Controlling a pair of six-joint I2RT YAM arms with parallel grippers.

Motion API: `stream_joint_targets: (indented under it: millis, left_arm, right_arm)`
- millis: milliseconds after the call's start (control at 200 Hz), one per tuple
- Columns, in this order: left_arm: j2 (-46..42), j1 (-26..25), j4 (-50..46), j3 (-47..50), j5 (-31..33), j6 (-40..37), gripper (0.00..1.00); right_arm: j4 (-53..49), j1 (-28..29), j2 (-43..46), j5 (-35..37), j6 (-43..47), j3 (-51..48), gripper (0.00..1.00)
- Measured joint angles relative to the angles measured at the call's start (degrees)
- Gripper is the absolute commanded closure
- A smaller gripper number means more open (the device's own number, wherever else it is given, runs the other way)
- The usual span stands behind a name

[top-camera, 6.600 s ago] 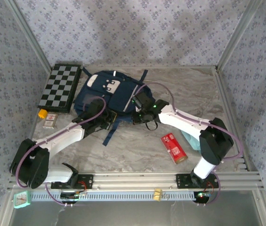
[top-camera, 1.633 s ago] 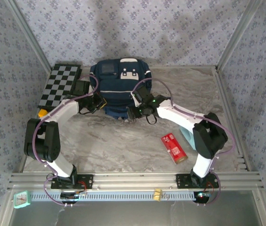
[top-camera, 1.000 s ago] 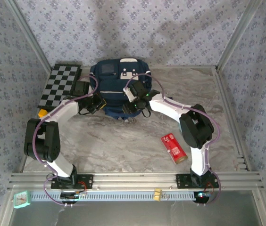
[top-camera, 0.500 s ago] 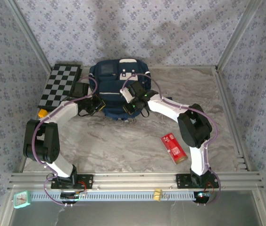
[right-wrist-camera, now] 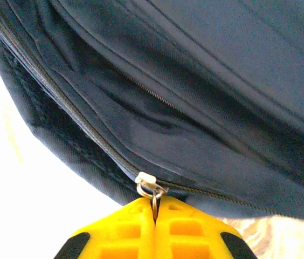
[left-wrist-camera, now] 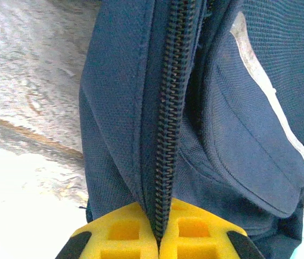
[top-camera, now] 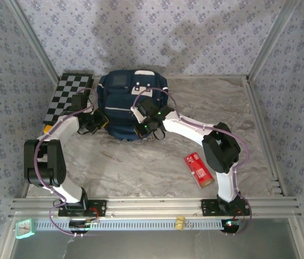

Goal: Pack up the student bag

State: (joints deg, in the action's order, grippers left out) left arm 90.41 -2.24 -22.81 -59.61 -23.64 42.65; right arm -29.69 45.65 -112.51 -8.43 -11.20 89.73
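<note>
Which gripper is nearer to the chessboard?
Left. The left gripper grips the student bag on its left, next to the chessboard; the right gripper is at its near edge, farther away.

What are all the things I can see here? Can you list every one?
student bag: one, navy blue with white patches, back middle of the table
zipper pull: one, silver, on the bag's zipper
chessboard: one, black and grey checks, back left, beside the bag
packet: one, red, flat on the table's right side
table: one, grey marble, under everything
left tool: one, yellow fingers, shut on the student bag's zipper seam
right tool: one, yellow fingers, shut on the zipper pull
</note>
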Motion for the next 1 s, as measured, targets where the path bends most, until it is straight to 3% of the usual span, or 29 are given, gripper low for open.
stream_joint_targets:
  millis: [140, 295, 370, 490, 620, 750, 1000]
  left_arm:
    - [0.0, 0.15, -0.46, 0.0, 0.02, -1.29, 0.96]
    - [-0.33, 0.42, -0.66, 0.0, 0.24, -1.95, 0.56]
    - [-2.64, 0.44, -0.35, 0.68, -0.04, -0.55, 0.47]
    - [-10.88, -2.05, 1.66, 5.11, -0.11, 5.4, 0.46]
    - [-17.11, -9.9, 4.92, 9.73, 0.55, 15.43, 0.44]
    - [-17.31, -16.33, 10.43, 14.43, 1.86, 26.69, 0.43]
    - [-12.41, -21.18, 15.65, 15.34, 6.67, 42.34, 0.43]
  right_arm:
    - [-1.97, -0.13, -0.15, -2.75, -4.94, 1.18, 1.0]
    - [-3.41, 0.17, -1.64, -1.86, -6.8, 3.54, 1.0]
    - [-3.78, 0.63, -2.1, -1.42, -7.32, 3.67, 1.0]
    - [-4.26, 1.18, -2.16, -0.92, -7.91, 3.67, 1.0]
    - [-4.28, 1.27, -2.14, -0.81, -8.66, 3.39, 1.0]
    - [-3.3, 1.38, -2.14, -0.79, -9.64, 1.9, 1.0]
    - [-1.11, 1.7, -1.68, -0.61, -10.99, -0.04, 1.0]
